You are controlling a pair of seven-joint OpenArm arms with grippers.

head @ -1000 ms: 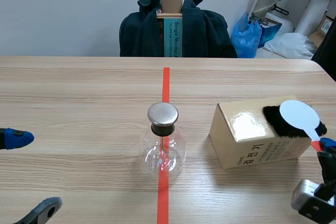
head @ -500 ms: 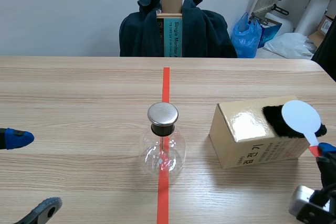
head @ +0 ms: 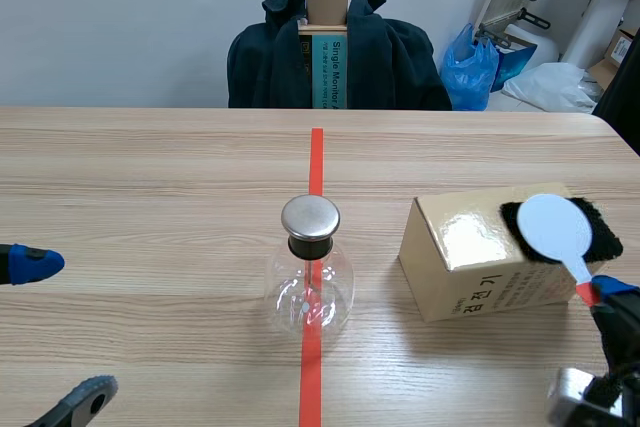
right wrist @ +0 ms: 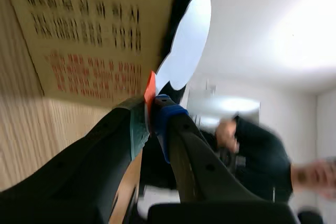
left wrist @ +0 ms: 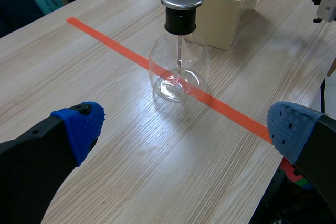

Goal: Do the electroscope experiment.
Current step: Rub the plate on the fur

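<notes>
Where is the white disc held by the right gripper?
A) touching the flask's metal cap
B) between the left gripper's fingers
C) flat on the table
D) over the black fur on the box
D: the white disc overlaps the black fur on the box, apart from the flask.

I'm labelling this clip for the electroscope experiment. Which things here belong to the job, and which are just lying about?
Job: glass electroscope flask; white disc paddle, held in the right gripper; black fur pad; cardboard box under the fur.
Lying about: dark jacket behind the table; blue bag.
</notes>
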